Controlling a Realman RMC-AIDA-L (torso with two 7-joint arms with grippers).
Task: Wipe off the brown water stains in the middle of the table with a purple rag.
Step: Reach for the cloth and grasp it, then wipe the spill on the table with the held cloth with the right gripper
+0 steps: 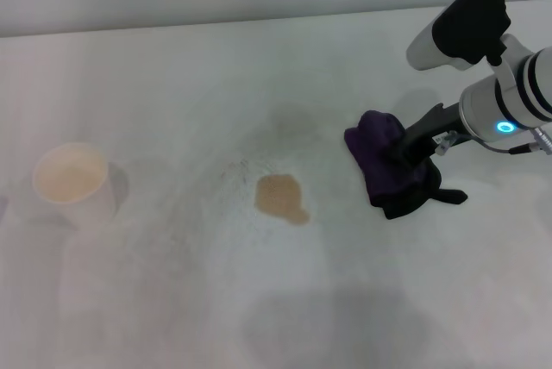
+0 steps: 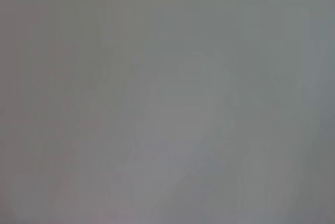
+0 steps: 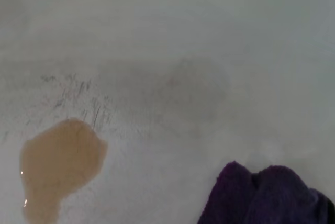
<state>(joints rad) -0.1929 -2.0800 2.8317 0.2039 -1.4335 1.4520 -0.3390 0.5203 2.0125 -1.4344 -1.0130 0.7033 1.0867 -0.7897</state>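
At the far left of the table (image 1: 172, 300) stands a white paper cup (image 1: 72, 183), its inside tinted tan, well apart from everything else. The tabletop is broad, flat and white, with faint grey scratch marks (image 1: 233, 169) near its middle; in the right wrist view these show as fine dark speckled strokes (image 3: 78, 96) just beside the spill.

The brown water stains (image 1: 280, 197) form one light-brown, glossy liquid patch of irregular rounded shape with a small lobe trailing off one end. It lies to the left of the fingers, near but not touching the cloth, with bare table between them. The right wrist view shows the same tan pool (image 3: 57, 164) with the rag's purple edge (image 3: 261, 195) apart from it.

The purple rag (image 1: 390, 166) is a bunched, soft, dark cloth with a black edge and a short black tail on its right side. The right gripper (image 1: 412, 150) reaches down from the right and presses into the top of it; its dark fingers are sunk in the folds and look closed on the cloth.

The left wrist view shows only a blank grey surface, and the left gripper is not seen anywhere.
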